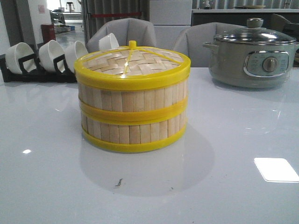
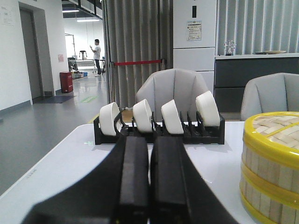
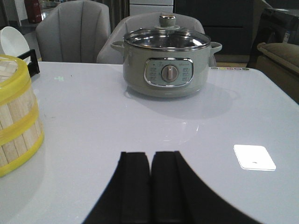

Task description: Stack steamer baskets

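Two steamer baskets stand stacked in the middle of the white table, the upper one (image 1: pixel 133 98) on the lower one (image 1: pixel 133 128), with the woven bamboo lid (image 1: pixel 132 62) on top. The stack also shows in the left wrist view (image 2: pixel 271 168) and in the right wrist view (image 3: pixel 16 116). Neither gripper shows in the front view. My left gripper (image 2: pixel 149 140) is shut and empty, left of the stack. My right gripper (image 3: pixel 150 156) is shut and empty, right of the stack.
A black rack (image 1: pixel 39 72) with several white bowls (image 1: pixel 51 53) stands at the back left, also in the left wrist view (image 2: pixel 159 130). A grey electric pot (image 1: pixel 252 56) with glass lid stands at the back right. Grey chairs (image 1: pixel 124 30) stand behind the table.
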{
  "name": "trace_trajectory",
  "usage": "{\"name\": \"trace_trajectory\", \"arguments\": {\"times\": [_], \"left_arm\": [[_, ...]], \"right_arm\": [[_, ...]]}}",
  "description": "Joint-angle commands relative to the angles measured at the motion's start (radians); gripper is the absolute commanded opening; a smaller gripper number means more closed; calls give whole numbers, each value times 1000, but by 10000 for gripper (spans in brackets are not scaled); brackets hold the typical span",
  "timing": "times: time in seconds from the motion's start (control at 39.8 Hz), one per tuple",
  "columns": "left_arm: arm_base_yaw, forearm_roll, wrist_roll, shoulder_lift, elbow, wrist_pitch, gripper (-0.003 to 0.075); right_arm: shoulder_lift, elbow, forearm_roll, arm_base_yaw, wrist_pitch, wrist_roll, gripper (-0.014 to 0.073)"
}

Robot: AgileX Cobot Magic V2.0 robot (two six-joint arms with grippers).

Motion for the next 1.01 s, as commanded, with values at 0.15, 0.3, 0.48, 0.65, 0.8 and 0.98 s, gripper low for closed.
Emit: {"name": "trace_trajectory", "arguments": {"times": [0.15, 0.3, 0.48, 0.65, 0.8, 0.98], "left_arm": [[1, 0, 2, -15, 3, -79, 85], [1, 0, 2, -12, 3, -79, 85], [1, 0, 2, -12, 3, -79, 85], [1, 0, 2, -12, 3, -79, 85], [1, 0, 2, -12, 3, -79, 85], [1, 0, 2, -12, 3, -79, 85]], "right_arm": [[-123, 30, -8, -24, -106, -10, 52], [-123, 30, -8, -25, -93, -10, 52], [-122, 30, -8, -25, -92, -10, 52], [-122, 30, -8, -25, -93, -10, 52], [-122, 30, -6, -25, -92, -12, 52], [-122, 30, 84, -25, -92, -164, 52]]}}
